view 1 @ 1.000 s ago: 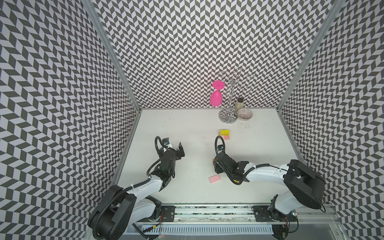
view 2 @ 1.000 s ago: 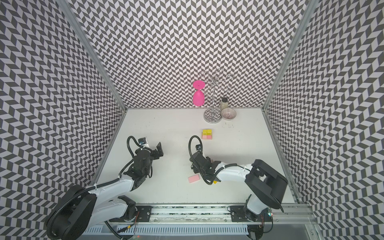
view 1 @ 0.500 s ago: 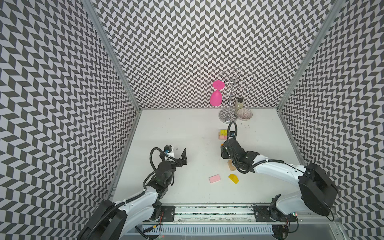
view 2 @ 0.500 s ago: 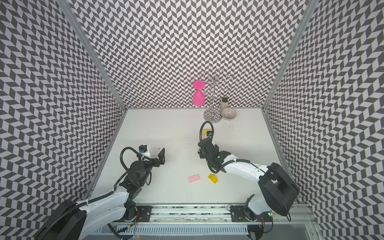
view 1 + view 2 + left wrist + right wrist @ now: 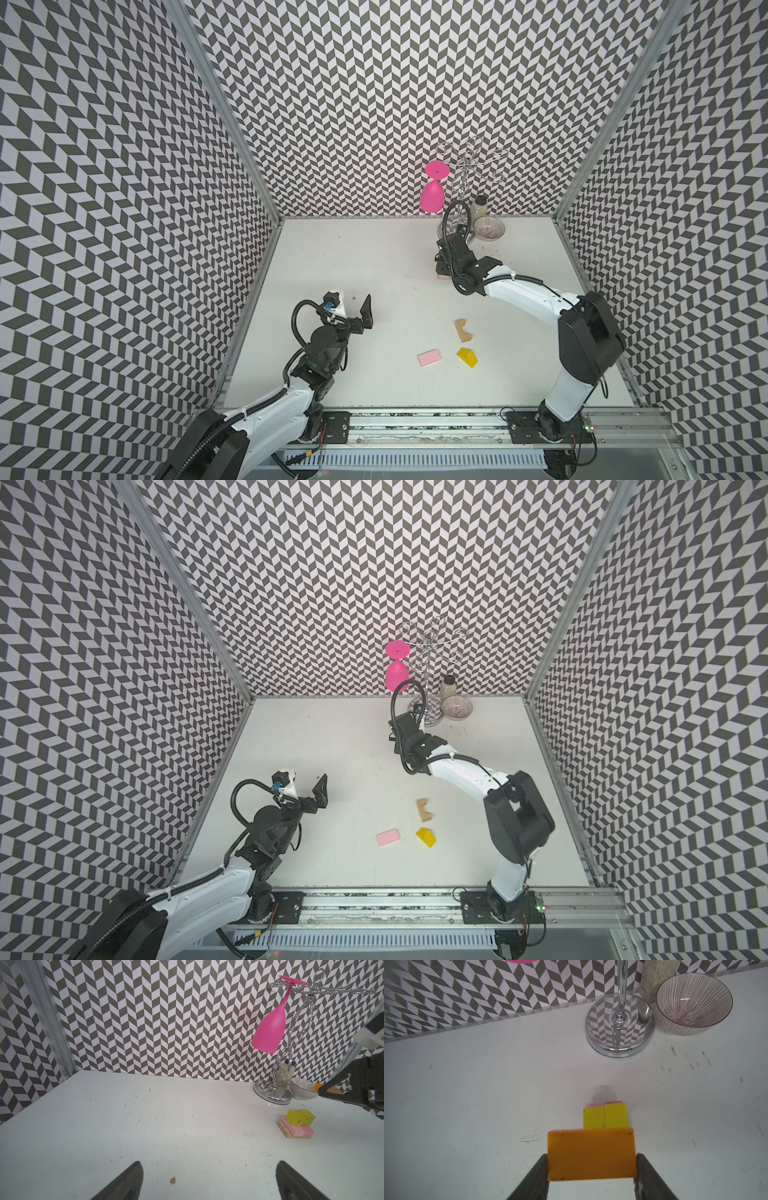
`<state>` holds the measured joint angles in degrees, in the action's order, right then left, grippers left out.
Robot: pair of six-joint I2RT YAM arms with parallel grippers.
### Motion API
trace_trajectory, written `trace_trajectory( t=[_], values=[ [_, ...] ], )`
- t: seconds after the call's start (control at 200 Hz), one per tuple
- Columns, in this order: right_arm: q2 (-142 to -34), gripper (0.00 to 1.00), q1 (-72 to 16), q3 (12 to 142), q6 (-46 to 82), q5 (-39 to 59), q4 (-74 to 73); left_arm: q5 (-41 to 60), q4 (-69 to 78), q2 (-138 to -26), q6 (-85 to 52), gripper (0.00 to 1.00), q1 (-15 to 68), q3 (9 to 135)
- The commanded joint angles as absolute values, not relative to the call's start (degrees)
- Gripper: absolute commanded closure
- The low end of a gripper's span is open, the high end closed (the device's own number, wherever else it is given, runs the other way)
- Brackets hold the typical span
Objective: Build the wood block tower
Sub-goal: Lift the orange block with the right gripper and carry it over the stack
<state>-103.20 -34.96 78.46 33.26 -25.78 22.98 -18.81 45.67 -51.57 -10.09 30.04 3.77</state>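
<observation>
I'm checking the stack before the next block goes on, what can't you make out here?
Tower: the right arm covers most or all of it in both top views.
Tan bars: out of sight in the right wrist view, under the yellow cubes and orange block.
Their print: too small to read in the left wrist view.
Arch, pink block, roof piece: outside both wrist views.

Block tally, as far as anyone can see: two yellow cubes (image 5: 300, 1119), three pale pink bars (image 5: 430, 357), two tan bars (image 5: 295, 1136), one orange bar (image 5: 591, 1155), one yellow roof-shaped piece (image 5: 467, 357), one tan notched arch (image 5: 462, 330). Then one magenta goblet (image 5: 431, 195), one chrome wire stand (image 5: 618, 1022), one striped bowl (image 5: 693, 1003), one shaker jar (image 5: 656, 978), two robot arms (image 5: 532, 297).
</observation>
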Motion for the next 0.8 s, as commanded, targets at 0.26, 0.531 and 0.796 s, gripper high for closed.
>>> trace_trajectory(
  t=[0.26, 0.531, 0.796],
  values=[
    [-115.64, 0.49, -31.56, 91.2, 34.14, -27.84, 34.91, -19.15, 48.78, -49.55, -10.02, 0.0, 30.32, 2.11],
    [-116.56, 0.49, -31.2, 91.86, 31.05, -24.06, 30.96, -19.25, 48.69, -50.62, -10.11, 0.0, 30.32, 2.64],
    [-116.53, 0.48, -30.98, 91.32, 29.5, -23.31, 29.67, -19.57, 48.69, -50.62, -10.11, 0.0, 30.32, 2.64]
  ],
)
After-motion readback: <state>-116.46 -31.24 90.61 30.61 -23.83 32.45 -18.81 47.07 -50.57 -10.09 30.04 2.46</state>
